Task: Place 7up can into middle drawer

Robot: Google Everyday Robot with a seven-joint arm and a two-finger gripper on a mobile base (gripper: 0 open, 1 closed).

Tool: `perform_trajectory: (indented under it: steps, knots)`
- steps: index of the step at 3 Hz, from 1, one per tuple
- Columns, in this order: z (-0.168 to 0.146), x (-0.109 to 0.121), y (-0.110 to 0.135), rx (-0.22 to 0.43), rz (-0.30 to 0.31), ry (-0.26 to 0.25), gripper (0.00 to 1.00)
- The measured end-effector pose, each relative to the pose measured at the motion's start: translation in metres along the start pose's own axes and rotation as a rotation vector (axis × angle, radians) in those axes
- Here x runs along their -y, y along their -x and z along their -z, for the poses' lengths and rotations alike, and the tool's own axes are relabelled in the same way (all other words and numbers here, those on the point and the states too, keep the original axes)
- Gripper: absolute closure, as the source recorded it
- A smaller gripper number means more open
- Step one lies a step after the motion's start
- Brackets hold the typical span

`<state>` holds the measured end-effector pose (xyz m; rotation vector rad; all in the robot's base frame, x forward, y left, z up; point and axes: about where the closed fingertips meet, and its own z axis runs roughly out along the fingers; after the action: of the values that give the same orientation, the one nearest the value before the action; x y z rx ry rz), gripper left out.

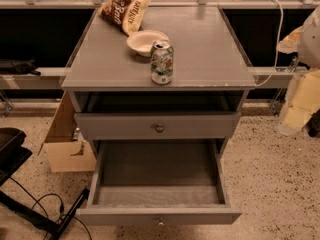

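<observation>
The 7up can [162, 62] stands upright on the grey cabinet top [210, 49], near its front edge, just in front and to the right of a white bowl [145, 41]. The middle drawer [159, 170] is pulled far out below it, its dark grey tray bare, its front panel and knob at the bottom of the view. My gripper [300, 101] is the pale shape at the right edge, beside the cabinet and well away from the can, holding nothing I can see.
One chip bag lies at the back of the top. The drawer above [159, 127] is out a little. A cardboard box [67, 149] sits left of the cabinet. Black gear and cables [30, 209] are at bottom left.
</observation>
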<state>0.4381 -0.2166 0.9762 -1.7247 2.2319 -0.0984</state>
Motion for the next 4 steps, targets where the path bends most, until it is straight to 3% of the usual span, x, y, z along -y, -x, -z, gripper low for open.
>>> perform_trajectory:
  steps: [1, 2, 3, 4]
  knots:
    - [0.0, 0.0, 0.0, 0.0, 0.0, 0.0, 0.0]
    - [-0.002, 0.004, -0.004, 0.039, -0.038, 0.007, 0.0]
    - [-0.029, 0.018, -0.008, 0.172, -0.103, 0.077, 0.0]
    - [-0.063, 0.028, 0.012, 0.365, -0.163, 0.182, 0.0]
